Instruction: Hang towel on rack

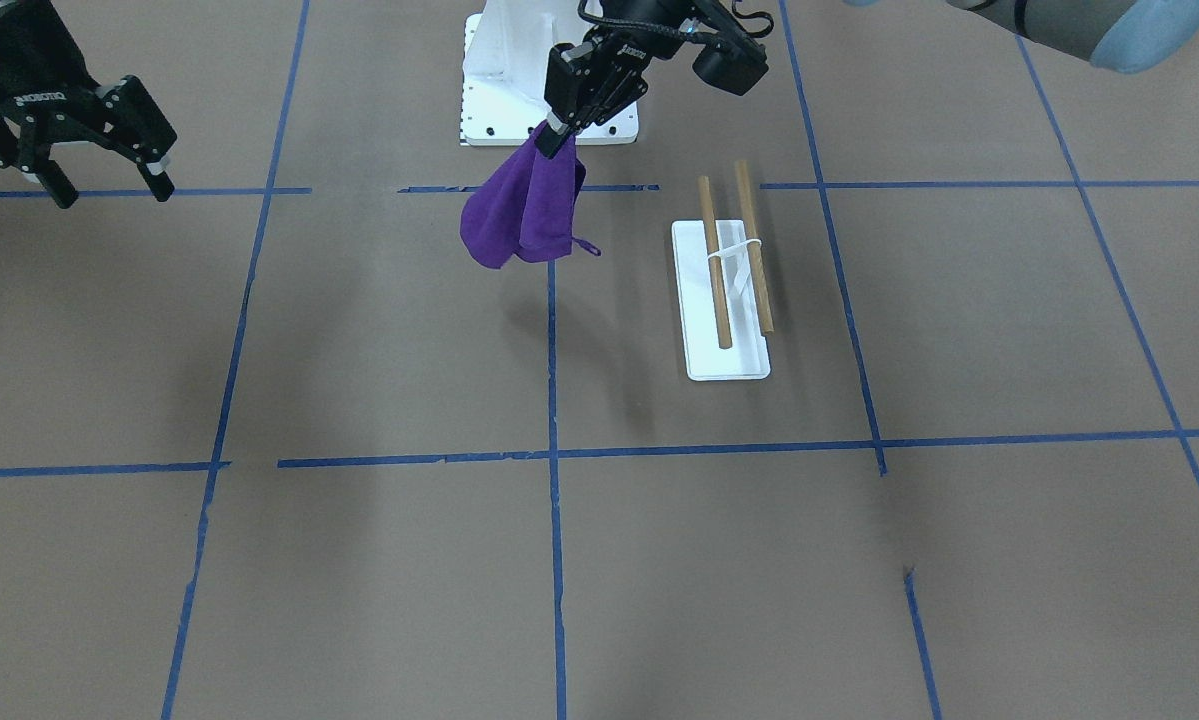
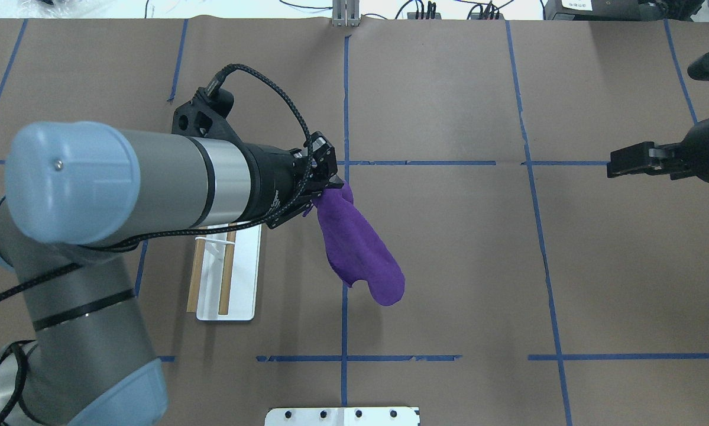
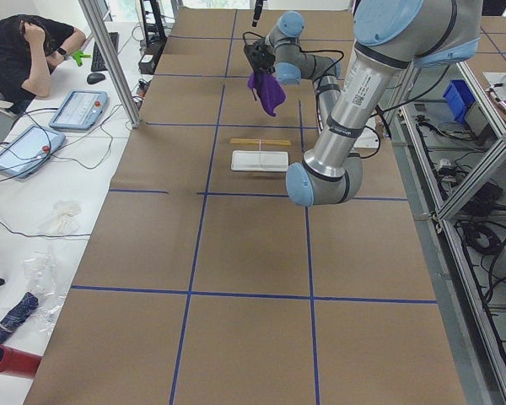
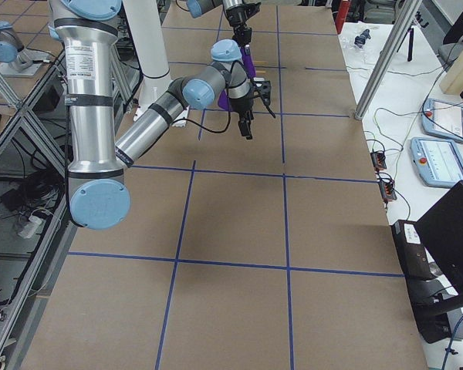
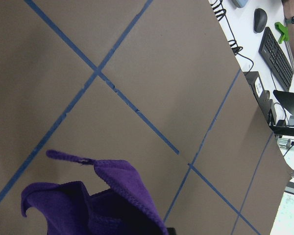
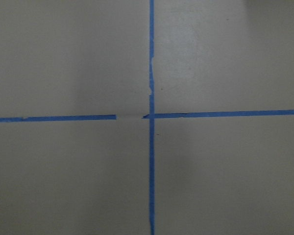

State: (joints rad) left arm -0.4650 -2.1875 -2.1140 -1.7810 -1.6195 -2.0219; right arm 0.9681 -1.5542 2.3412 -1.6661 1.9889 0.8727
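The purple towel [image 1: 519, 215] hangs in the air from my left gripper [image 1: 556, 140], which is shut on its top corner. It also shows in the overhead view [image 2: 357, 245] and the left wrist view [image 5: 95, 203], with a hanging loop at one corner. The rack [image 1: 724, 300], a white base with two brown dowels, stands on the table beside the towel; in the overhead view [image 2: 227, 275] it lies under my left arm. My right gripper [image 1: 109, 185] is open and empty, far off at the other side of the table.
A large white metal pedestal [image 1: 504, 70] with bolt holes stands behind the towel at the robot's base. Blue tape lines cross the brown table [image 1: 599, 560]. Operator desks with tablets lie beyond the far edge [image 3: 42, 135].
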